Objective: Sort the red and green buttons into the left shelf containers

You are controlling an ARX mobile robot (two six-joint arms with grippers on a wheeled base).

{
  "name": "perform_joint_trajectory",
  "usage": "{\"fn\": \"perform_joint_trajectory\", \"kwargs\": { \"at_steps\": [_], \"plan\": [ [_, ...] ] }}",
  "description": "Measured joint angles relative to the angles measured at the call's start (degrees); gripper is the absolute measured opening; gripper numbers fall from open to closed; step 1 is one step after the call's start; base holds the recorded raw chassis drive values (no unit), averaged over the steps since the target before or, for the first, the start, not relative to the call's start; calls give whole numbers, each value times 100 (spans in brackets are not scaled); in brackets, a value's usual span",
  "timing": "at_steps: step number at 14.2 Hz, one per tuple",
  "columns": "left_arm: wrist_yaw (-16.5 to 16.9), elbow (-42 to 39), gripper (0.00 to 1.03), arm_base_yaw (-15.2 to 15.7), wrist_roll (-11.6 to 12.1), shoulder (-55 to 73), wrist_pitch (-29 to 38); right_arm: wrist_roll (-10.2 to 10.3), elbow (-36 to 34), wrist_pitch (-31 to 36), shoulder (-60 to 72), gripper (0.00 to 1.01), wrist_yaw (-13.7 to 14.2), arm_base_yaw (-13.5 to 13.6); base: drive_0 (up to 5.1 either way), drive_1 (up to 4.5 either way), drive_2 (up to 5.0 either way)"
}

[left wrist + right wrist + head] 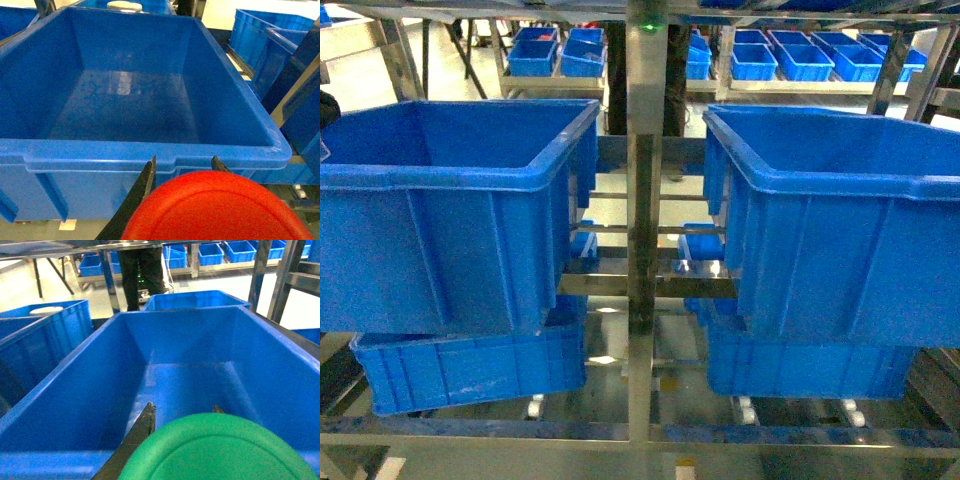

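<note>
Left wrist view puts a red button [220, 207] right in front of your lens, its round cap filling the bottom edge with the dark fingertips [145, 182] of the left gripper [182, 170] showing on either side behind it. You appear to have it clamped, the jaws closed on the body below the cap. It hangs just short of the near rim of a deep blue crate [150, 155], not yet over the opening. That crate's floor looks bare, apart from glare.

On the right wrist view you carry a green button [220, 450] the same way, the right gripper [182, 410] pinched on it. This one is already past the near wall of its own blue crate [75, 390], above the interior, and no button lies on the floor you can see.

Your head camera shows both upper crates, left [450, 175] and right [820, 180], on the metal rack [642, 250], but neither arm appears there.

Judging from this, nothing has been sorted: both buttons are in hand, both drops remain.
</note>
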Motion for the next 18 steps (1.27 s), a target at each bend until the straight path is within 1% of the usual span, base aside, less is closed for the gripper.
{"fn": "perform_joint_trajectory", "kwargs": {
  "at_steps": [2,4,5,6,7,8,11,17,18],
  "plan": [
    [2,0,26,0,0,0,0,7,1027,-188,898,27,286,-17,0,0,0],
    [2,0,26,0,0,0,-2,28,2223,-649,1939,27,560,-81,0,0,0],
    [0,0,26,0,0,0,-9,22,2739,-247,2323,47,533,-116,0,0,0],
    [2,0,26,0,0,0,-2,-463,511,1359,293,98,616,-42,0,0,0],
    [2,0,26,0,-2,0,-2,-756,-870,1392,-1003,98,608,195,0,0,0],
    [2,0,26,0,-2,0,-2,-772,-1016,1364,-1167,98,590,208,0,0,0],
    [0,0,26,0,-2,0,-2,-761,-1167,1029,-1399,98,535,275,0,0,0],
    [4,-2,26,4,-2,2,33,-761,-1165,896,-1298,98,551,302,0,0,0],
    [68,0,26,63,-20,50,249,-761,-1165,918,-1300,98,551,302,0,0,0]
  ]
}}
